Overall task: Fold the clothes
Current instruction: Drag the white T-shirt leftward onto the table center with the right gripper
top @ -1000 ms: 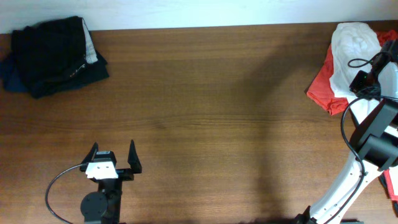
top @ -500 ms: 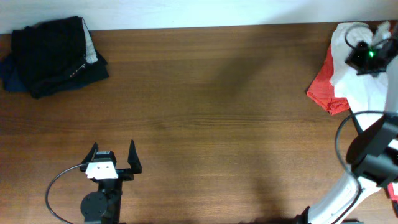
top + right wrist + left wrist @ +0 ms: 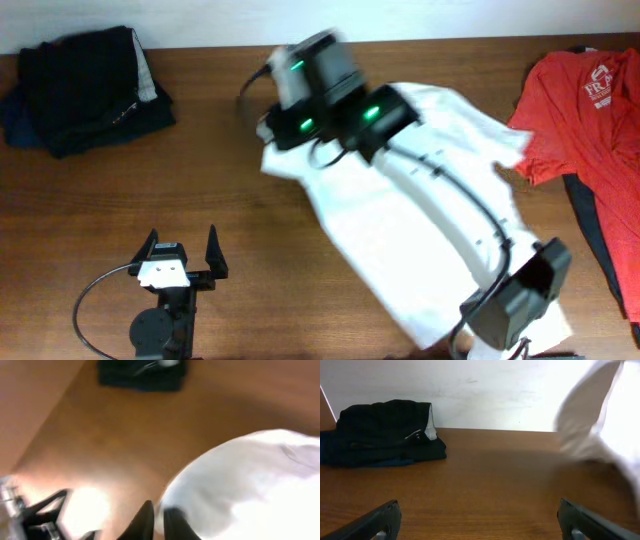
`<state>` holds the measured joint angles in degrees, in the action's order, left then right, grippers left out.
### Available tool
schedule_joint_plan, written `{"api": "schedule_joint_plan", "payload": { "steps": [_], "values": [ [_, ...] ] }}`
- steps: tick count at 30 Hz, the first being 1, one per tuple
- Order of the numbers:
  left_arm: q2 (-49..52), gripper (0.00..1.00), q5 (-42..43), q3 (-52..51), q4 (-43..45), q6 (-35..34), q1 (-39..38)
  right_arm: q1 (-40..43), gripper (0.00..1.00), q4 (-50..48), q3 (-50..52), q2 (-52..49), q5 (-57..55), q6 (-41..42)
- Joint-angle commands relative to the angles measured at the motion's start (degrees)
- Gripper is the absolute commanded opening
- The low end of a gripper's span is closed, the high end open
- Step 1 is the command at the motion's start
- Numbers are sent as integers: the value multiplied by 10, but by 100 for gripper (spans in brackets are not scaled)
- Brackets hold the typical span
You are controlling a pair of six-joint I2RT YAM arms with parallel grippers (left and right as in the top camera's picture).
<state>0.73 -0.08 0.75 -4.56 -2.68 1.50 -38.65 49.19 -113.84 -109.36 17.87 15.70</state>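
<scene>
1. From overhead we see the white shirt [image 3: 400, 230] spread in a long diagonal across the middle of the worktop [image 3: 250, 210], from rear centre down to the front right. The right arm [image 3: 330, 95] reaches over its rear end, blurred.
2. The right wrist view adds what the overhead hides. The right fingers [image 3: 143, 522] stand close together, clenched on an edge of the white cloth, though blur softens the contact.
3. The left wrist view shows the shirt's rear end raised off the wood at the right edge of the picture.
4. The left fingers [image 3: 377, 520] are released and spread wide, holding nothing. Overhead places them at the front left, well apart from the shirt.
5. A pile of dark clothes [image 3: 85, 90] lies at the rear left corner and shows in all three views.
6. Only the overhead shows the red T-shirt [image 3: 585, 110], lying flat at the rear right, just beside the shirt's right edge.
</scene>
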Motion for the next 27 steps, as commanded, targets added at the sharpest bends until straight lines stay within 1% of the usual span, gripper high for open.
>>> {"api": "schedule_joint_plan", "payload": {
  "steps": [1, 2, 4, 5, 7, 8, 11, 13, 14, 15, 16, 18, 19, 21, 25, 27],
  "values": [
    [-3, 99, 1, -2, -2, -3, 3, -23, 85, 11, -7, 3, -21, 18],
    [-3, 99, 1, -2, -2, -3, 3, -17, 100, 25, -9, 4, -21, 18],
    [-3, 99, 1, -2, -2, -3, 3, 4, 99, 82, -30, 11, -21, 24],
    [-3, 99, 1, -2, -2, -3, 3, 24, 99, 132, -50, 18, -30, 24],
    [-3, 99, 1, -2, -2, -3, 3, 52, 99, 210, -83, 33, -94, 24],
    [-3, 99, 1, -2, -2, -3, 3, 69, 99, 254, -97, 43, -154, 24],
    [-3, 99, 1, -2, -2, -3, 3, 101, 99, 299, -100, 59, -219, 22],
    [-3, 99, 1, -2, -2, -3, 3, 130, 99, 322, -97, 56, -290, 11],
    [-3, 99, 1, -2, -2, -3, 3, 152, 99, 328, -90, 50, -331, 12],
    [-3, 99, 1, -2, -2, -3, 3, 175, 99, 331, -89, 40, -343, 13],
    [-3, 99, 1, -2, -2, -3, 3, 193, 99, 333, -89, 32, -341, 15],
    [-3, 99, 1, -2, -2, -3, 3, 260, 99, 339, -89, -2, -336, 56],
    [-3, 99, 1, -2, -2, -3, 3, 292, 99, 336, -89, -22, -314, 60],
    [-3, 99, 1, -2, -2, -3, 3, 332, 99, 331, -89, -53, -280, 60],
    [-3, 99, 1, -2, -2, -3, 3, 395, 99, 329, -89, -154, -255, 58],
    [-3, 99, 1, -2, -2, -3, 3, 409, 99, 326, -89, -190, -250, 57]
  ]
}}
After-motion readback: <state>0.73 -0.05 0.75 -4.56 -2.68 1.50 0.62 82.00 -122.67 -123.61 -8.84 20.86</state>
